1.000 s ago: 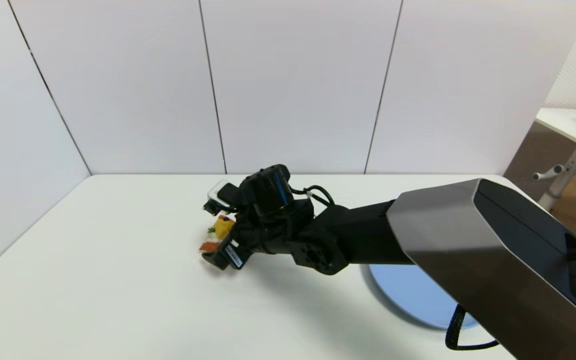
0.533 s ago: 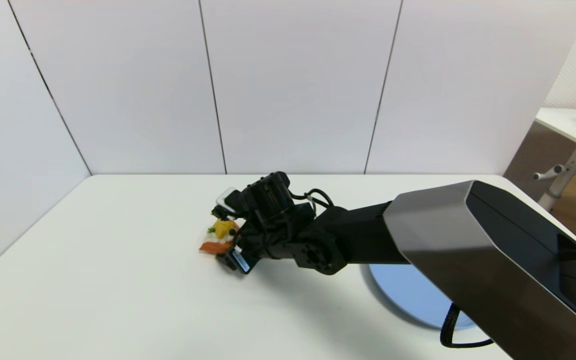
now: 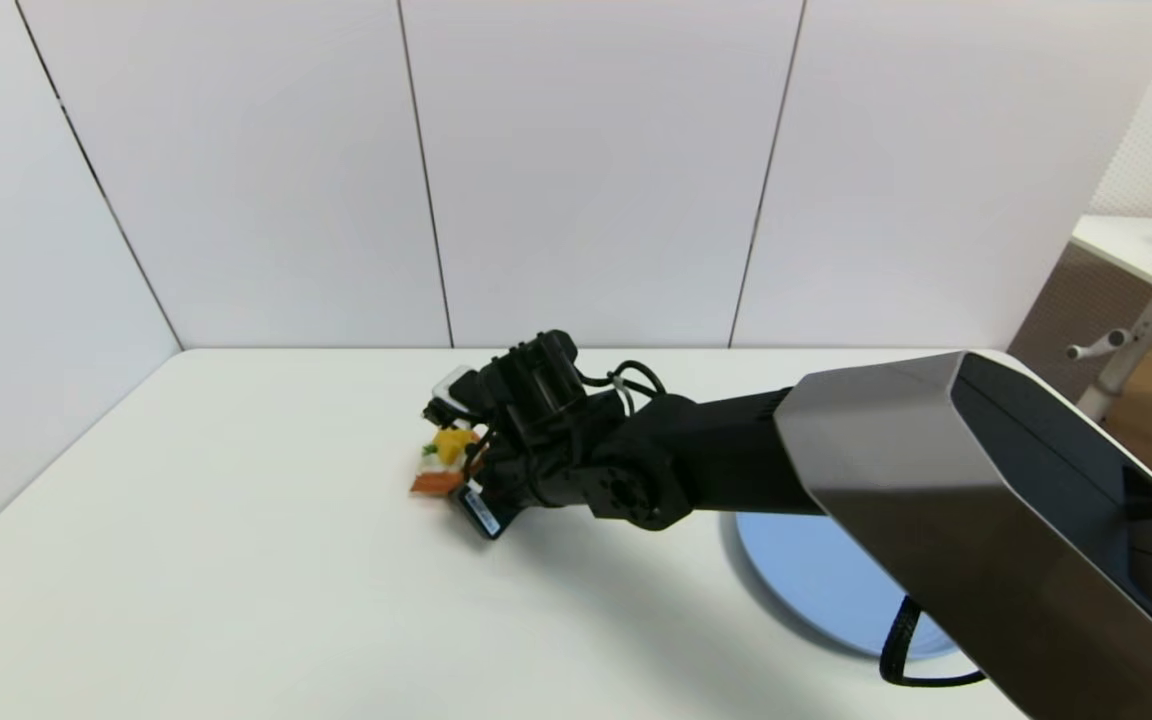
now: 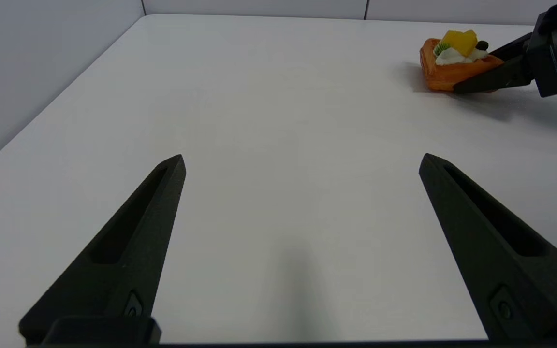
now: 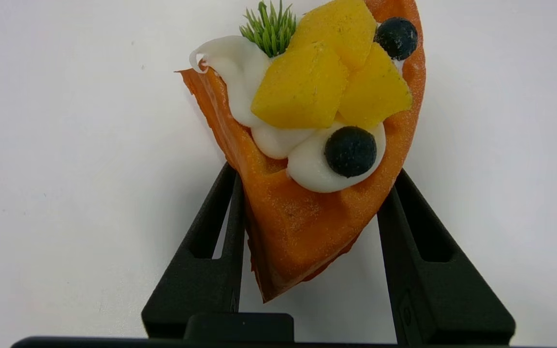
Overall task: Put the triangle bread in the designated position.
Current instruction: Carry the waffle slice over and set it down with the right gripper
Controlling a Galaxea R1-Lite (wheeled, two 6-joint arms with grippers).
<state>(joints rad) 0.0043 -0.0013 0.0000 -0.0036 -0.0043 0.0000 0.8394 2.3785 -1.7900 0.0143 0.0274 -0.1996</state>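
I hold the right gripper (image 5: 310,193) clamped on the triangle bread (image 5: 307,159) | looks light, stiff — I grip its waffle sides, not the cream | left gripper (image 4: 302,162) spread wide, idle

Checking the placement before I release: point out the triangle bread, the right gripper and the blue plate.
triangle bread (image 5: 302,212), right wrist view, on its orange waffle body.
right gripper (image 5: 315,169), right wrist view, midway between its fingertips flanking the bread.
blue plate (image 3: 816,585), head view, on its bare surface beneath the arm.
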